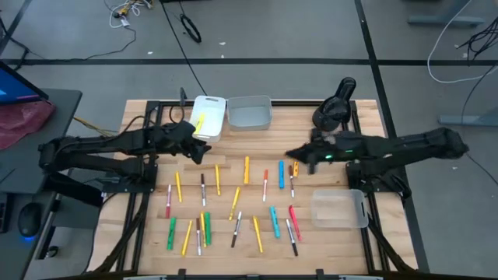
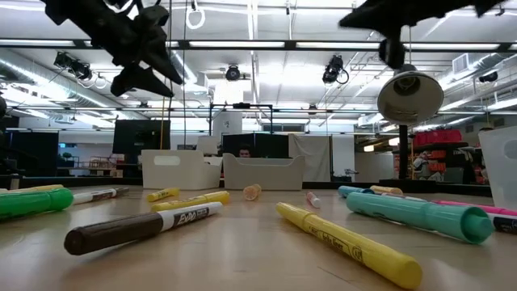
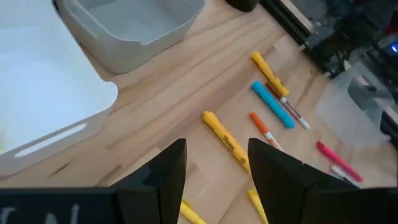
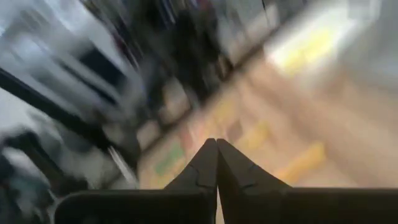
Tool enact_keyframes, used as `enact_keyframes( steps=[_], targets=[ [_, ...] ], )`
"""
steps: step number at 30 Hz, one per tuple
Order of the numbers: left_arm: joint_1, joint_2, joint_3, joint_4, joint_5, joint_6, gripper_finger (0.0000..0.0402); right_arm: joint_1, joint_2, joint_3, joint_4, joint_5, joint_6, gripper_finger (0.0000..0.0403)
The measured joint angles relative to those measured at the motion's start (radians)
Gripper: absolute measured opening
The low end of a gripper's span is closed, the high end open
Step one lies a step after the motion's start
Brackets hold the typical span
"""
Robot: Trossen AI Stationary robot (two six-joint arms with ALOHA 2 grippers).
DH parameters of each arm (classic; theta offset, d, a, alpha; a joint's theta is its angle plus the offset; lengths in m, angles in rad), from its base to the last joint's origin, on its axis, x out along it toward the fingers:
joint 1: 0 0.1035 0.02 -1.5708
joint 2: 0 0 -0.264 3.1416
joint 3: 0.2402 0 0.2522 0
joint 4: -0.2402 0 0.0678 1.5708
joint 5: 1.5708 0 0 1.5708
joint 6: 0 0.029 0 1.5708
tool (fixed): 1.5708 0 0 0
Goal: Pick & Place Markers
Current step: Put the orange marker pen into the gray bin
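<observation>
Markers (image 1: 233, 204) in yellow, orange, green, light blue, red and white lie scattered flat across the middle and near part of the wooden table (image 1: 140, 233), most of them pointing roughly from the far edge toward the near edge. One yellow marker (image 1: 200, 122) lies inside the white bin (image 1: 210, 117) near the far edge, left of centre. Just beside it on the right stands a grey bin (image 1: 250, 113), with nothing visible inside. A third, clear bin (image 1: 338, 208) sits near the right edge, toward the near side, just right of a red marker (image 1: 294, 220) and a light blue marker (image 1: 275, 221).

The left gripper (image 1: 194, 148) hangs above the table just in front of the white bin, its fingers (image 3: 168, 174) spread apart and holding nothing; past them its wrist view takes in a yellow marker (image 3: 225, 137) on the wood below. The right gripper (image 1: 294, 155) hovers over the far end of the marker spread, right of centre, above an orange marker (image 1: 295, 168) and a light blue marker (image 1: 281, 175). Its fingers (image 4: 202, 171) are pressed together with no marker between them. Behind it, near the far edge, stands a dark lamp (image 1: 336, 105). From table height, a black-capped white marker (image 2: 141, 226) and a yellow marker (image 2: 347, 245) lie nearest the near edge.
</observation>
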Motion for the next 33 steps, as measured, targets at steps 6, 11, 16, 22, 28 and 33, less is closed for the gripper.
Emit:
enact_keyframes(
  steps=[6, 11, 16, 22, 28, 33],
  targets=[
    [0.008, -0.011, -0.012, -0.001, 0.063, 0.097, 0.0178, -0.007, 0.351, 0.226, -0.186, -0.148, 0.058, 0.0028],
    [0.007, -0.011, -0.012, 0.002, 0.156, 0.153, 0.0178, -0.033, 0.569, 0.337, -0.204, -0.299, 0.11, 0.0098],
    [0.007, -0.011, -0.012, 0.0, 0.245, 0.16, 0.0178, -0.038, 0.75, 0.495, -0.403, -0.308, 0.184, 0.0158],
    [0.007, -0.011, -0.012, 0.0, 0.264, 0.164, 0.0178, -0.034, 0.914, 0.664, -0.712, -0.197, 0.3, 0.0156],
    [0.007, -0.011, -0.012, -0.006, 0.265, 0.184, 0.0178, -0.027, 1.019, 0.669, -0.721, -0.167, 0.383, 0.0144],
    [0.007, -0.011, -0.012, -0.005, 0.265, 0.184, 0.0178, -0.016, 1.071, 0.669, -0.706, -0.102, 0.41, 0.0135]
  ],
)
